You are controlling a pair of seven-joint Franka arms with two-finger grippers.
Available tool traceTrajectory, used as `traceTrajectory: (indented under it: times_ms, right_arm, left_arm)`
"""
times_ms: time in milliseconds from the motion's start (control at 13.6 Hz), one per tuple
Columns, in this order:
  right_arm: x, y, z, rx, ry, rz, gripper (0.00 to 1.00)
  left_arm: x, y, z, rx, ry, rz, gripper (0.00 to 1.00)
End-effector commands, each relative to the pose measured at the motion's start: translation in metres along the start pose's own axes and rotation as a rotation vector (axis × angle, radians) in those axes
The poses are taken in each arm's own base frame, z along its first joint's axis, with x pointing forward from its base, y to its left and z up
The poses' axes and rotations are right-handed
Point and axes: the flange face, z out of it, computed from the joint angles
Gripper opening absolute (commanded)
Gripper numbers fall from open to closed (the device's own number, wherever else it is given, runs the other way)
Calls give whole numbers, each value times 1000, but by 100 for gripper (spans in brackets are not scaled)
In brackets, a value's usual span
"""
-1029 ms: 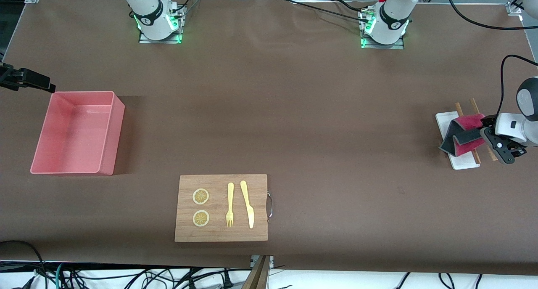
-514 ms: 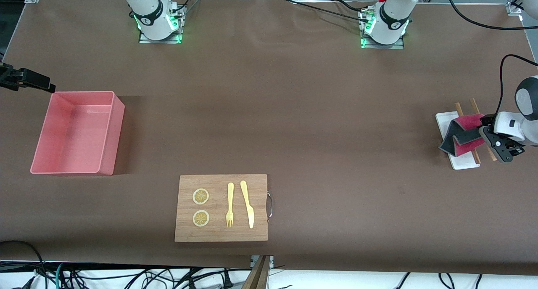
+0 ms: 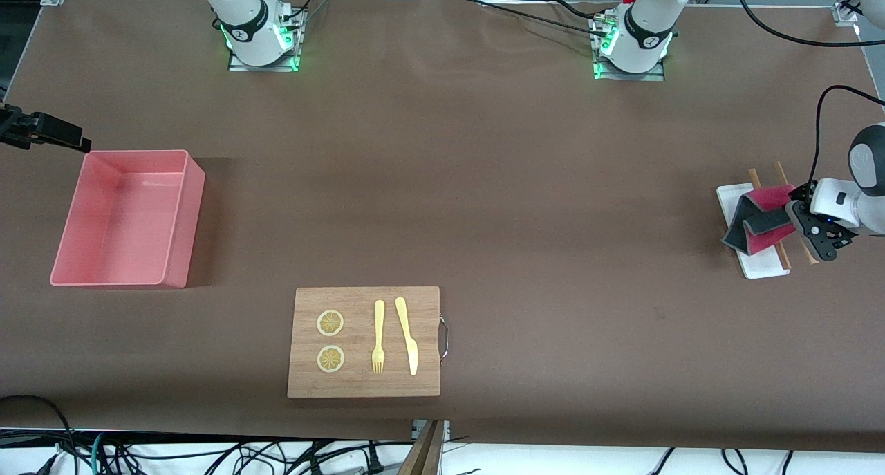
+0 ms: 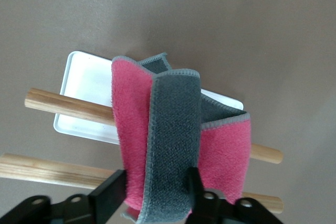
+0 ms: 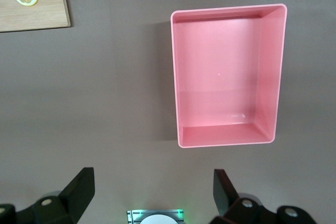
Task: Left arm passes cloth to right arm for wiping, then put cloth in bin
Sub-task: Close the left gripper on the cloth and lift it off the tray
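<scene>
The cloth (image 3: pixel 757 219), magenta-pink with a dark grey face, is draped over two wooden sticks (image 4: pixel 58 103) on a small white tray (image 3: pixel 764 267) at the left arm's end of the table. My left gripper (image 3: pixel 794 218) is at the cloth's edge. In the left wrist view its black fingers (image 4: pixel 113 190) are closing on the folded cloth (image 4: pixel 173 129) from both sides. My right gripper (image 5: pixel 152 192) hangs open and empty high above the table, looking down on the pink bin (image 5: pixel 228 141). The bin (image 3: pixel 176 219) stands empty at the right arm's end.
A wooden cutting board (image 3: pixel 363 385) lies nearer to the front camera, at mid-table. It carries two lemon slices (image 3: pixel 330 323), a yellow fork (image 3: pixel 377 337) and a yellow knife (image 3: pixel 408 333). Both arm bases (image 3: pixel 259 36) stand along the table's back edge.
The left gripper's fingers have begun to close on the cloth, and the hand has shifted slightly. The cloth is not yet squeezed. The right arm has not moved.
</scene>
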Motion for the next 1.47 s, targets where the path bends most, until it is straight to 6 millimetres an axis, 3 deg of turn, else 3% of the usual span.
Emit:
traceTrajectory:
  times_ms: [0,147,367,588,808,955,1176,1396]
  right_arm:
    - [2,1,-6,-1,12,2,100]
    - [2,1,-6,-1,12,2,100]
    - [2,1,-6,-1,12,4,100]
    - [2,1,-6,-1,12,4,100]
    - [2,1,-6,-1,12,4,100]
    - [2,1,-6,-1,12,4,100]
    - [2,1,-6,-1,12,-2,100]
    - [2,0,-4,1,7,-2,100]
  left_arm:
    - [-4,6,6,-32,35,45,20]
    - [-1,6,0,-24,35,55,0]
    - [-3,4,-14,-3,34,53,0]
    - [-8,1,-59,-31,40,35,0]
    - [-5,7,-118,-79,55,20,0]
    - [32,20,-158,-83,59,25,0]
    - [121,57,-202,-106,68,-43,0]
    - [211,104,-224,-170,141,-142,0]
